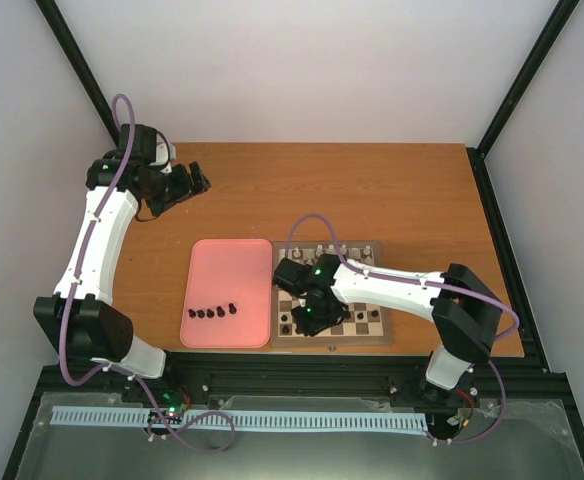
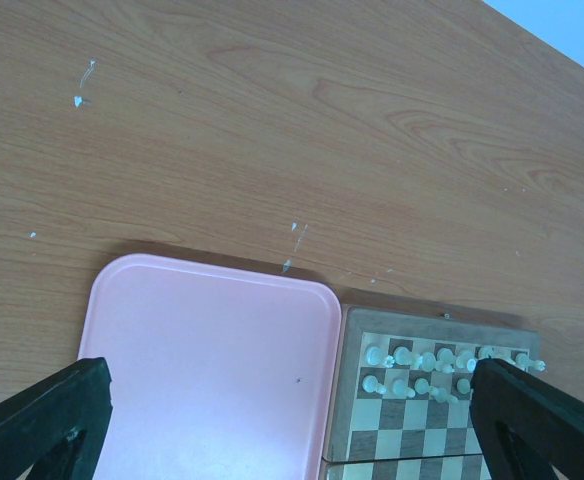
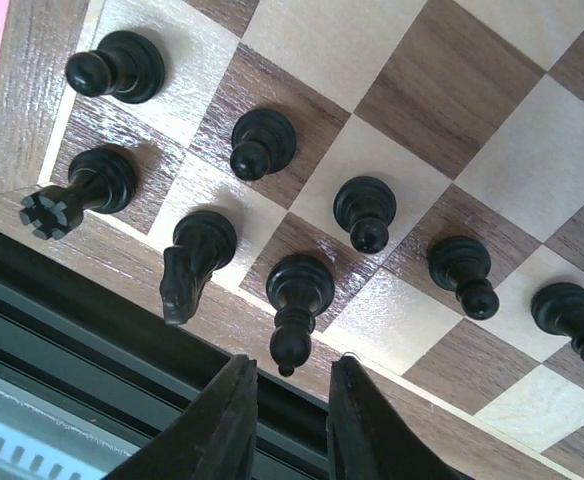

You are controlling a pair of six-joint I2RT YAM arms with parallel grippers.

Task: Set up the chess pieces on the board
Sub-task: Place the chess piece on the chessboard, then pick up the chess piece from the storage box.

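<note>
Black chess pieces stand on the board at its near left corner: a rook, a knight, a bishop and several pawns. My right gripper hovers just above the bishop, a narrow gap between its fingers, holding nothing. In the top view the right gripper is over that corner of the board. Several more black pieces lie on the pink tray. My left gripper is far back left, wide open and empty.
White pieces fill the board's far rows; the left wrist view shows these white pieces beside the pink tray. The tray touches the board's left side. A black metal frame runs along the table's near edge, below the board.
</note>
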